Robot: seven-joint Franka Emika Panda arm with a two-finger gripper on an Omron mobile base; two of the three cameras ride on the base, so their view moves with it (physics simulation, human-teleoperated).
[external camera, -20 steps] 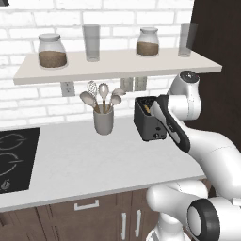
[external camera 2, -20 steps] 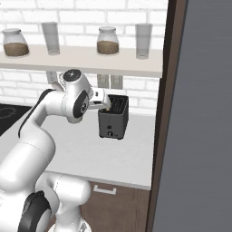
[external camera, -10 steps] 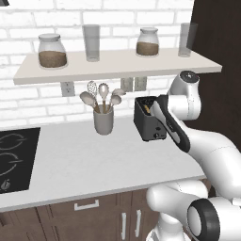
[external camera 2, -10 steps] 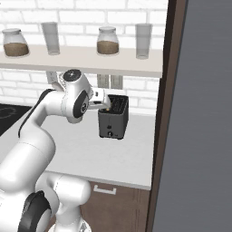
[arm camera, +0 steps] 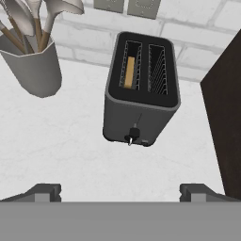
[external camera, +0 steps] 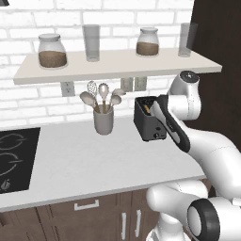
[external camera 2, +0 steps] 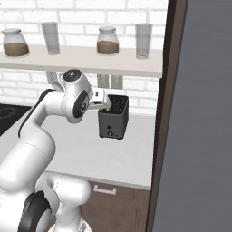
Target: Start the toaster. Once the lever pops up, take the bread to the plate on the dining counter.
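1. Nothing has shifted since the earlier frames: arm, toaster and everything on the worktop sit where they did.
2. The toaster (arm camera: 141, 96) stands on the white worktop (external camera: 84, 160) near the brick wall, its two slots facing up.
3. The bread (arm camera: 129, 71) sits down inside one slot, the one at 9 o'clock of the pair in the hand view; only its tan top edge shows.
4. The toaster's lever (arm camera: 133, 134) is a small dark knob low on the front face, at 6 o'clock from the slots in the hand view.
5. The gripper (arm camera: 120, 190) hovers above and in front of the toaster, looking down on it, and touches nothing.
6. Its fingers (arm camera: 44, 192) are spread wide and released, with nothing between them.
7. In the right base view the hand reaches in from 9 o'clock toward the toaster's top.
8. A grey utensil cup (external camera: 103, 121) with spoons and a whisk stands on the worktop at 9 o'clock of the toaster in the left base view, apart from it.
9. A black hob (external camera: 14, 157) lies at the worktop's far edge at 9 o'clock.
10. A shelf (external camera: 117, 66) runs at 12 o'clock above the toaster, carrying two jars with brown contents and two glasses.
11. A dark tall panel (external camera 2: 199, 136) rises at 3 o'clock of the toaster in the right base view.
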